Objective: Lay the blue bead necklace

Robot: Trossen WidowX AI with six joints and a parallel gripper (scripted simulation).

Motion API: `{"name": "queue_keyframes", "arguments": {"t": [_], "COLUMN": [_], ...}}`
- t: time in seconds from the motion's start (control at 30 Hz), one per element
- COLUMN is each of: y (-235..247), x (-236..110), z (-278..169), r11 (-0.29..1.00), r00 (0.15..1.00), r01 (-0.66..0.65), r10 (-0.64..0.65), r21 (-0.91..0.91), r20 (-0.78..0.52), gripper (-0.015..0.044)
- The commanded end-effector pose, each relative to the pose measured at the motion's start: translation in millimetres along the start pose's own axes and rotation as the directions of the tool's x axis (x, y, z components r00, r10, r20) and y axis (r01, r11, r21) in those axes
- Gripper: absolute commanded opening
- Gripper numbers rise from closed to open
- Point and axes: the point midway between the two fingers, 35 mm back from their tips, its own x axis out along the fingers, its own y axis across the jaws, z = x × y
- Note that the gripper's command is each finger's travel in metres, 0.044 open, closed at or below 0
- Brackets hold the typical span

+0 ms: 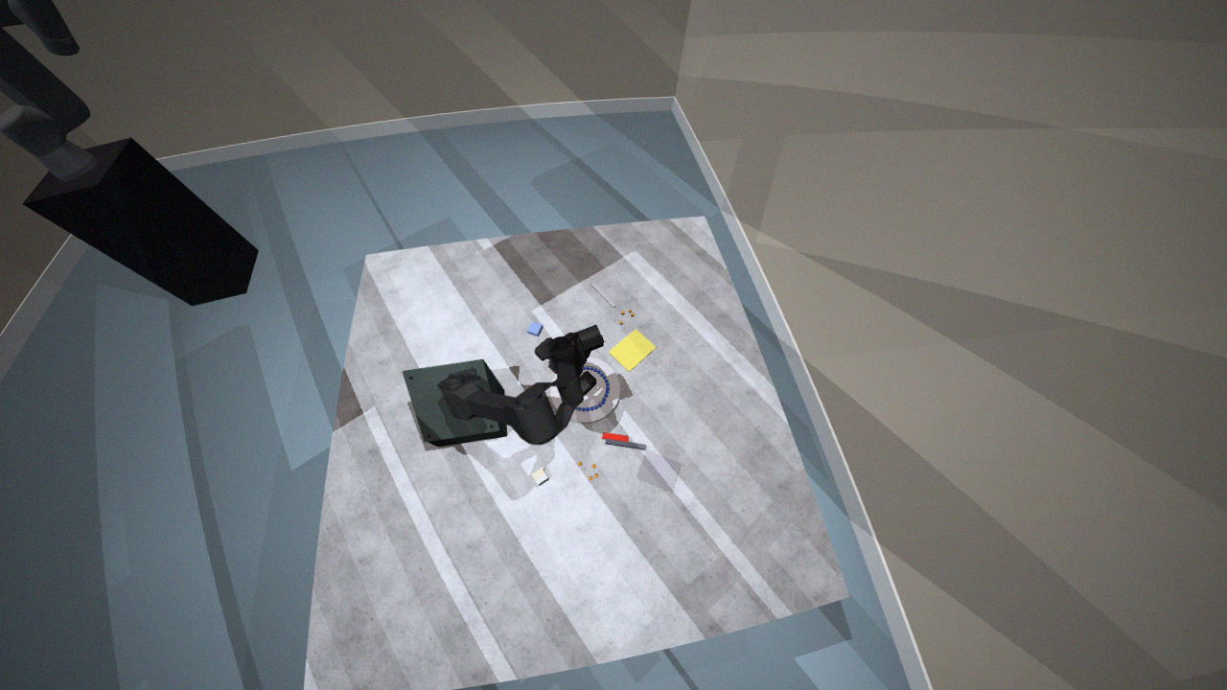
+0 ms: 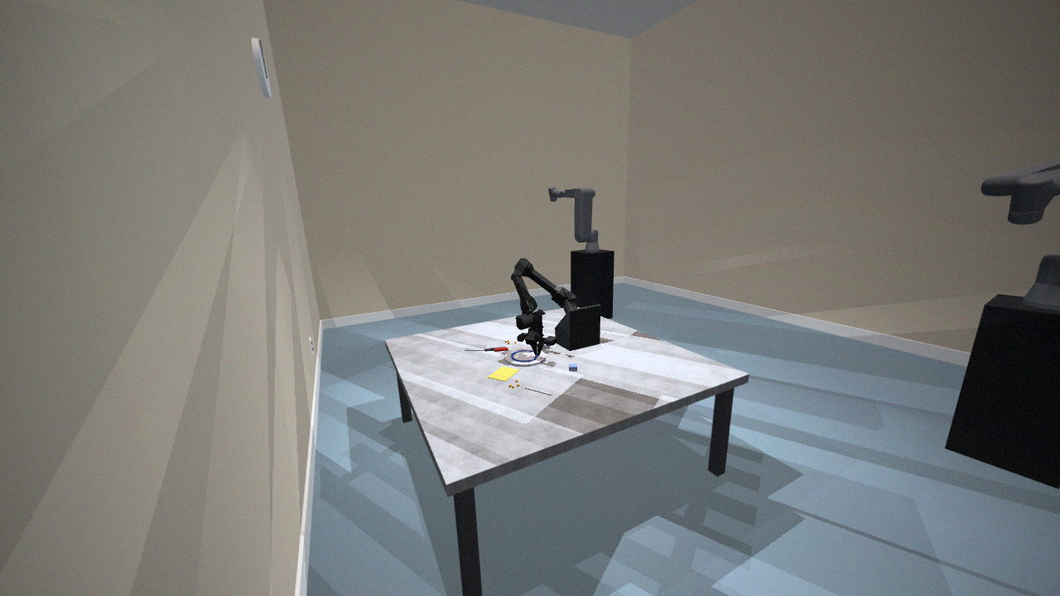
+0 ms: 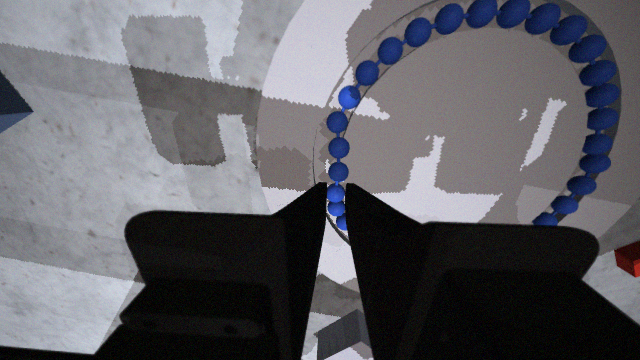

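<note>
The blue bead necklace (image 3: 338,147) (image 1: 604,394) lies as a ring in the groove of the round white bead board (image 3: 450,125) (image 1: 605,413) (image 2: 527,358). My gripper (image 3: 336,191) (image 2: 535,345) is down at the near-left part of the ring. Its two dark fingers are shut on the necklace, with a few beads showing in the narrow gap between them. The beads under the fingers are hidden. In the top view the wrist covers the fingertips.
A yellow pad (image 1: 632,349) lies beyond the board. A red and grey tool (image 1: 622,441) (image 3: 629,257) lies on its other side. A small blue block (image 1: 534,328), a cream cube (image 1: 540,476), loose orange beads (image 1: 589,468) and a thin stick (image 1: 604,295) lie around. The arm's base (image 1: 454,402) stands to the left.
</note>
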Motion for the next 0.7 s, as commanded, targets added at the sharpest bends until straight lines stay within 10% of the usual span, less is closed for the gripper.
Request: {"name": "queue_keyframes", "arguments": {"t": [0.0,0.67], "y": [-1.3,3.0], "x": [-0.2,-6.3], "z": [0.0,-0.9], "r11": [1.000,1.000], "r00": [1.000,1.000], "r01": [0.007,0.010], "r10": [-0.007,-0.010], "r21": [0.003,-0.005], "r20": [-0.001,-0.007], "gripper": [0.0000,0.0000]}}
